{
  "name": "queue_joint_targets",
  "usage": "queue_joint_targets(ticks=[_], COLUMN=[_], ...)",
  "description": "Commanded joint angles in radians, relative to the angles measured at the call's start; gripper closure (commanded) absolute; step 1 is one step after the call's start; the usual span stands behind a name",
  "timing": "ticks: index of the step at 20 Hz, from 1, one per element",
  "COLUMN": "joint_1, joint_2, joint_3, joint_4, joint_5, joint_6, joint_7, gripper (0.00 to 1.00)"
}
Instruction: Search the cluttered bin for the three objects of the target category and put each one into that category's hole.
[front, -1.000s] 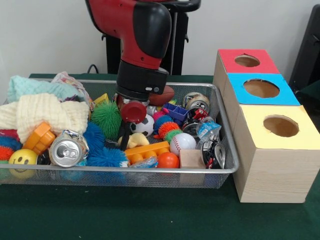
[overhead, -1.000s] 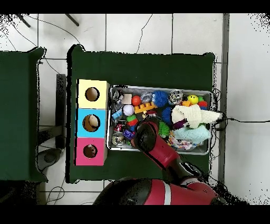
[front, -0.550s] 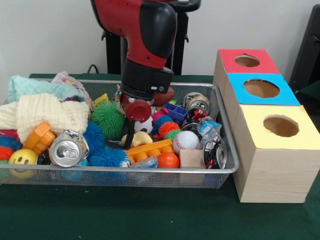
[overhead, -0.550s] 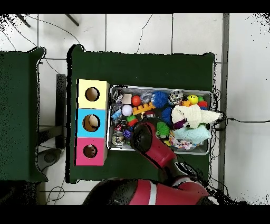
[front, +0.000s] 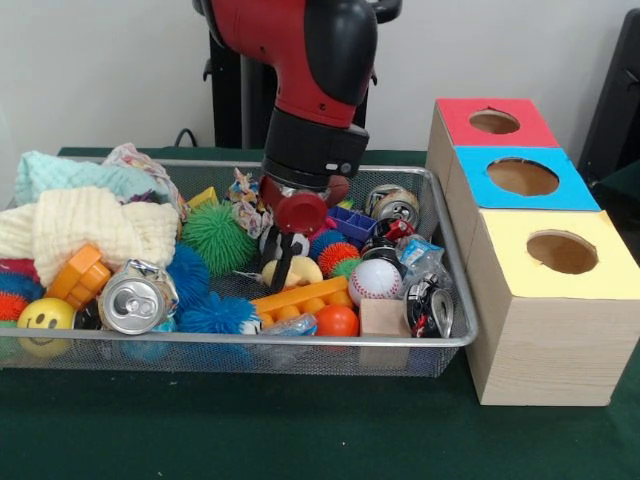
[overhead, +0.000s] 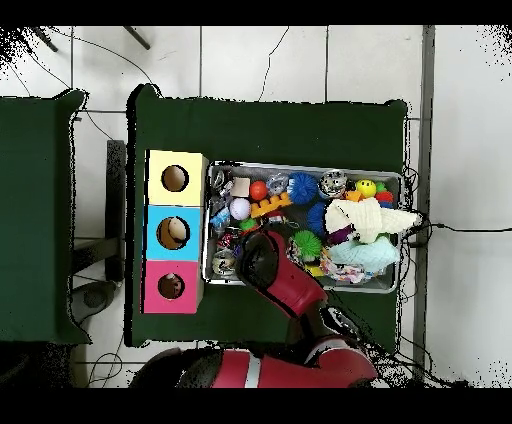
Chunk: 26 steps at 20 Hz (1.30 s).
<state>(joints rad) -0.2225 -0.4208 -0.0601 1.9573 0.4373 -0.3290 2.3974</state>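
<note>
A wire-mesh bin (front: 300, 341) holds mixed clutter: a baseball (front: 377, 281), an orange ball (front: 336, 320), a soccer ball (front: 296, 246), a brown football (front: 340, 187), crushed cans (front: 135, 298), spiky balls (front: 215, 238) and plastic blocks (front: 300, 298). My gripper (front: 284, 268) hangs low in the bin's middle, just in front of the soccer ball and above a yellow toy (front: 303, 271). I cannot make out whether it holds anything. In the overhead view the arm (overhead: 265, 258) covers the gripper. Three boxes stand beside the bin with holes in red (front: 494, 121), blue (front: 522, 177) and yellow (front: 562, 252) tops.
Cream (front: 90, 225) and teal (front: 70, 175) cloths fill the bin's left end, with a yellow smiley ball (front: 45, 316) in front. A wooden cube (front: 384, 316) leans at the front rim. The overhead view shows the boxes (overhead: 174, 232) left of the bin (overhead: 305, 167).
The arm has swung to the right in the front view, carrying the gripper from beside the green spiky ball toward the bin's middle. The baseball has shifted slightly right.
</note>
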Motion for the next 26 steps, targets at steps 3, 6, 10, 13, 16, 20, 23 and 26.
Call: queue_joint_targets(ticks=[3,6,10,13,16,20,23,26], joint_1=[0.022,0.020,0.008,-0.005,-0.016,-0.026,-0.022,0.016], joint_2=[-0.034,-0.029,-0.033,-0.040,-0.048,-0.052,-0.061,-0.089], joint_3=[0.017,0.019,0.024,0.031,0.037,0.047,0.046,0.019], joint_4=[0.013,0.010,0.008,0.011,0.012,0.014,0.020,0.030], joint_5=[0.049,0.036,0.022,0.012,0.007,-0.002,0.006,0.040], joint_6=[0.126,0.114,0.119,0.130,0.147,0.147,0.155,0.187], joint_7=[0.150,0.159,0.155,0.150,0.144,0.144,0.148,0.150], gripper=[0.00,0.00,0.00,0.00,0.00,0.00,0.00,0.00])
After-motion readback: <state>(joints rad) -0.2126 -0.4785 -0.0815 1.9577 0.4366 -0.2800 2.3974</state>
